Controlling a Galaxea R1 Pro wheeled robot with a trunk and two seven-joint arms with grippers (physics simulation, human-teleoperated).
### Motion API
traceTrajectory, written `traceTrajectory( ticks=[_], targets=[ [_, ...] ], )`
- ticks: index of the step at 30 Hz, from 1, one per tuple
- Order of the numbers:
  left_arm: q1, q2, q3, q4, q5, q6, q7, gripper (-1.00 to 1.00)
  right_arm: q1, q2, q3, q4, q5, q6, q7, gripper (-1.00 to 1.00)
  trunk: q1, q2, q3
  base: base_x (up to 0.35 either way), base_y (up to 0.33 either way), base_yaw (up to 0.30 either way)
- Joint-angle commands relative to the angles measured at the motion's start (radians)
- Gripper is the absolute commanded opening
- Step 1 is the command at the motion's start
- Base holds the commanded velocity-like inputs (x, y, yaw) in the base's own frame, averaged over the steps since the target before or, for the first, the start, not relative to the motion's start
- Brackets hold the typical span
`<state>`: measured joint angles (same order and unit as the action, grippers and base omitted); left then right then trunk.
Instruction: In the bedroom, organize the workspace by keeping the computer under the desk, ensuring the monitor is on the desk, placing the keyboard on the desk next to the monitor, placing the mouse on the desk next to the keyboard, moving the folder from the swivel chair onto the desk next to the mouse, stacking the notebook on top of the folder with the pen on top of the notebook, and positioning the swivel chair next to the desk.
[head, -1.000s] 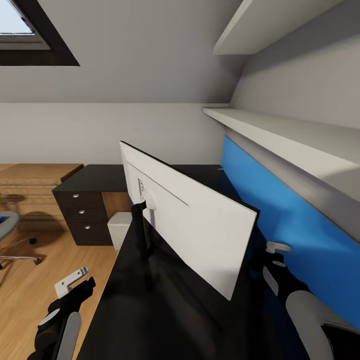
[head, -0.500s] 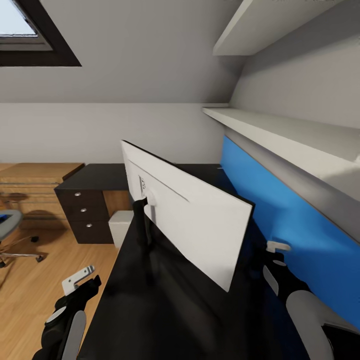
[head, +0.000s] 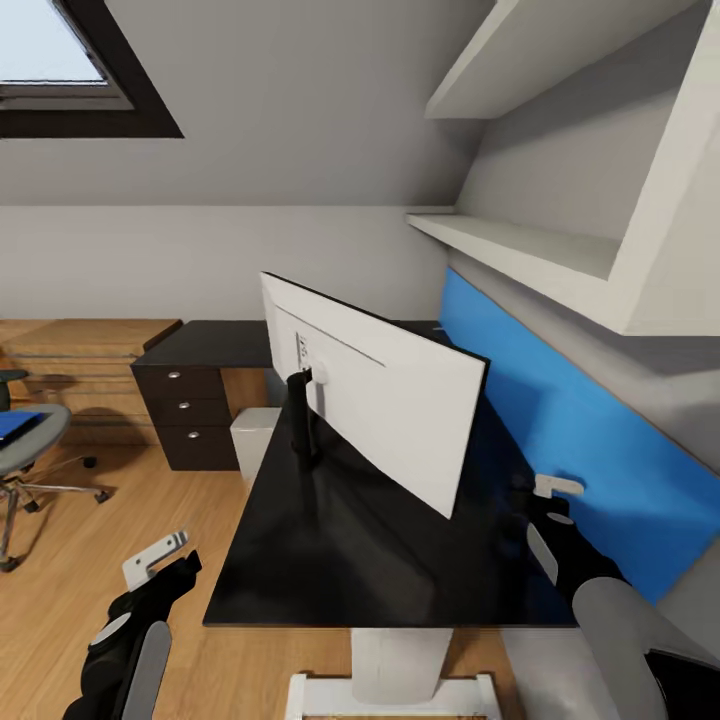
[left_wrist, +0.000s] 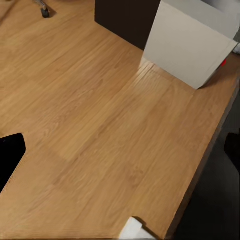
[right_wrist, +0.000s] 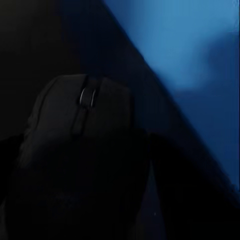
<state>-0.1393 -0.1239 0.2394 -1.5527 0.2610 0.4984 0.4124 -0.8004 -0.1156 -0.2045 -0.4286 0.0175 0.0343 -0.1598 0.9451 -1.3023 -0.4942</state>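
Note:
The monitor (head: 385, 405) stands on the black desk (head: 350, 560) with its pale grey back toward me. Under the desk sits the light grey computer (head: 252, 440), shown close up as the computer (left_wrist: 192, 42) in the left wrist view. At the far left is the swivel chair (head: 40, 440) with the blue folder (head: 15, 424) on its seat. My right gripper (head: 540, 492) is over the desk's right side by the blue wall panel, shut on the dark mouse (right_wrist: 80, 115). Over the floor, my left gripper (head: 160, 565) is open and holds nothing.
Dark drawers (head: 192, 415) with silver knobs close the desk's far wing, and an oak dresser (head: 85, 350) stands beyond. A blue wall panel (head: 560, 430) and grey shelves (head: 520, 250) run along the right. Oak floor (left_wrist: 100, 125) lies to the desk's left.
The whole view has drawn back and shifted: the desk's near edge and its leg now show, and the chair with the folder has come in at the left. Both grippers keep their places in the picture.

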Motion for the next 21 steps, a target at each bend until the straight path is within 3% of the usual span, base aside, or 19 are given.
traceTrajectory(
  ticks=[1,21],
  targets=[
    [-0.001,0.000,0.001,-0.001,0.011,0.003,0.006,1.00,0.000,0.001,-0.003,-0.005,-0.001,0.007,0.004,-1.00,-0.001,-0.001,-0.001,-0.331,0.145,0.000],
    [-0.001,0.000,-0.005,-0.001,0.009,0.008,0.004,1.00,0.001,0.008,-0.001,-0.028,-0.002,0.030,0.005,-1.00,-0.001,-0.001,-0.001,-0.308,0.181,0.000]
  ],
)
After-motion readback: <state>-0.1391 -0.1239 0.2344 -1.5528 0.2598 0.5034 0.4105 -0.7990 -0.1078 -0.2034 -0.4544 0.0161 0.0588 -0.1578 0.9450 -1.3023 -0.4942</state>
